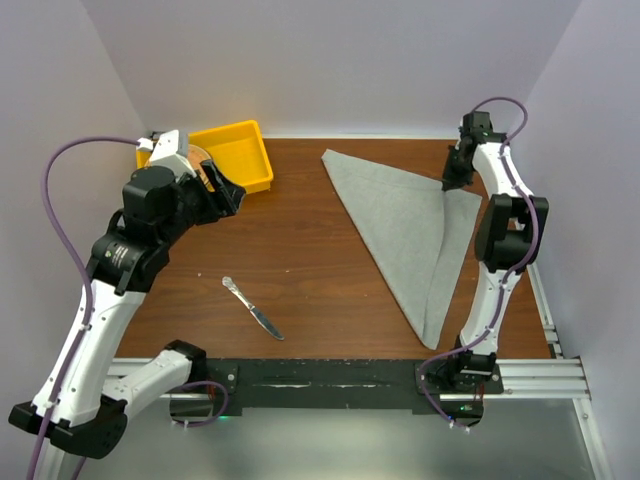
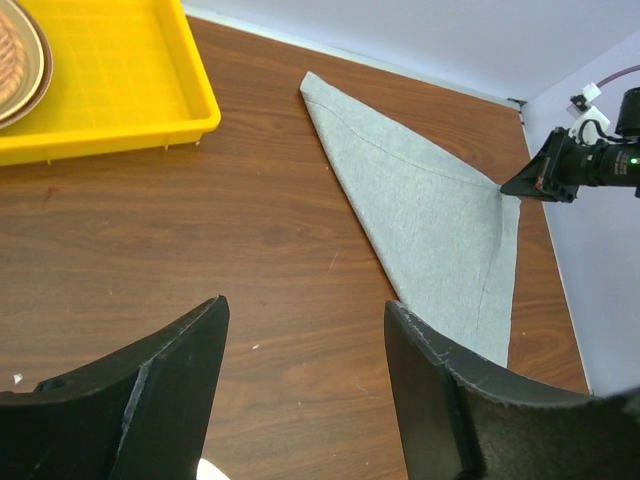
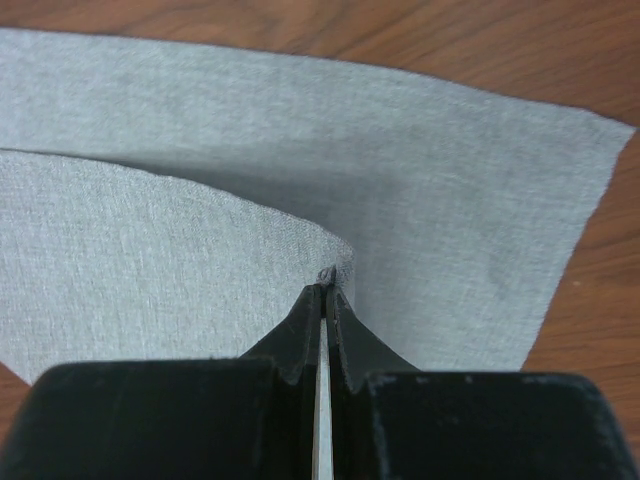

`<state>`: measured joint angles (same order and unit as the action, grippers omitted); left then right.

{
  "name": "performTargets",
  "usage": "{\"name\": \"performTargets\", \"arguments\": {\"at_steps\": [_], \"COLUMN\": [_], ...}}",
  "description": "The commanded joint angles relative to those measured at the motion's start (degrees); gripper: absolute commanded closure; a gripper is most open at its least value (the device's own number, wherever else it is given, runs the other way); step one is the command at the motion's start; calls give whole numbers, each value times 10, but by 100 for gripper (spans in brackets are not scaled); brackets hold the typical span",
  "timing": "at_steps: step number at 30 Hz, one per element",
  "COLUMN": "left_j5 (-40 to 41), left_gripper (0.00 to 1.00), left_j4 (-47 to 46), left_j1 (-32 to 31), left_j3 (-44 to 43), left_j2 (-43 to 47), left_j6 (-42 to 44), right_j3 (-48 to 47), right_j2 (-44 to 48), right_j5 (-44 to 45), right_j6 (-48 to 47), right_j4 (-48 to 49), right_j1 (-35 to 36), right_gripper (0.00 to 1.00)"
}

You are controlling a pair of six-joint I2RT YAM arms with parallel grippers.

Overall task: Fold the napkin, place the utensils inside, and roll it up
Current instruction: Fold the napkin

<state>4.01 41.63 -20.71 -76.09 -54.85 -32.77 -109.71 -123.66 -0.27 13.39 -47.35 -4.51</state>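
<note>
The grey napkin (image 1: 410, 225) lies on the right half of the table, folded into a long triangle, and shows in the left wrist view (image 2: 430, 210). My right gripper (image 1: 450, 180) is shut on the napkin's upper-layer corner (image 3: 335, 268) at the far right, holding it just above the lower layer. A silver table knife (image 1: 252, 308) lies on the wood near the front centre. My left gripper (image 1: 225, 192) is open and empty, hovering by the yellow tray; its fingers (image 2: 440, 380) frame bare wood.
A yellow tray (image 1: 240, 155) stands at the back left and holds a round brown woven disc (image 2: 15, 60). White walls close in the back and both sides. The black base rail (image 1: 330, 380) runs along the table's near edge.
</note>
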Motion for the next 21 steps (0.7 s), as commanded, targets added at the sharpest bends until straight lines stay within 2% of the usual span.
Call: {"name": "performTargets", "arguments": {"at_steps": [1, 12, 21], "left_j5": [-10, 1, 7], "left_gripper": [30, 30, 29], "left_j4": [-25, -16, -15], "left_j1": [-1, -1, -1], "left_j3": [-11, -10, -10], "left_j2": [18, 23, 18], "left_j6": [32, 48, 46], "right_j3": [-30, 17, 8], "right_j2": [-4, 10, 4], "right_j5": [16, 18, 38], "right_j6": [-8, 56, 77], "right_j4": [-12, 38, 60], "right_j1": [-25, -62, -80], "right_gripper": [100, 100, 100]}}
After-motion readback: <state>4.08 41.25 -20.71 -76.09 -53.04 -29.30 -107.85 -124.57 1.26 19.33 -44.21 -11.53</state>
